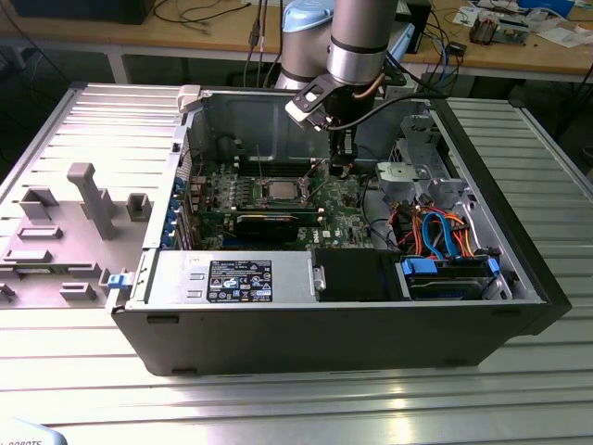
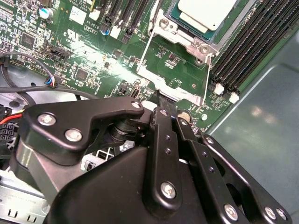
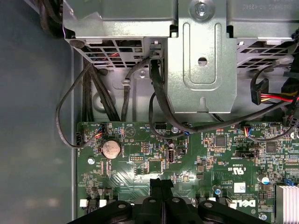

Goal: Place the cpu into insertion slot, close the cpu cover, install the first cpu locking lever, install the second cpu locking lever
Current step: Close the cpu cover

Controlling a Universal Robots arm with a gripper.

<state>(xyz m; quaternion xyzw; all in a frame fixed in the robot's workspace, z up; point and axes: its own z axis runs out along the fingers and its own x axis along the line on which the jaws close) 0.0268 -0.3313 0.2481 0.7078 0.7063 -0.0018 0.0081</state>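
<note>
- The cpu (image 2: 205, 11) lies flat in the insertion slot (image 2: 180, 30), metal top up.
- The cpu cover (image 2: 147, 74) is swung open beside it.
- The gripper (image 2: 163, 100) has its fingers together at the cover's edge.

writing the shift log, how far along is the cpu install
Done: the cpu sits in the slot. In hand: the gripper is at the edge of the cover, which stands open off the slot. Left: closing it and both locking steps.
</note>
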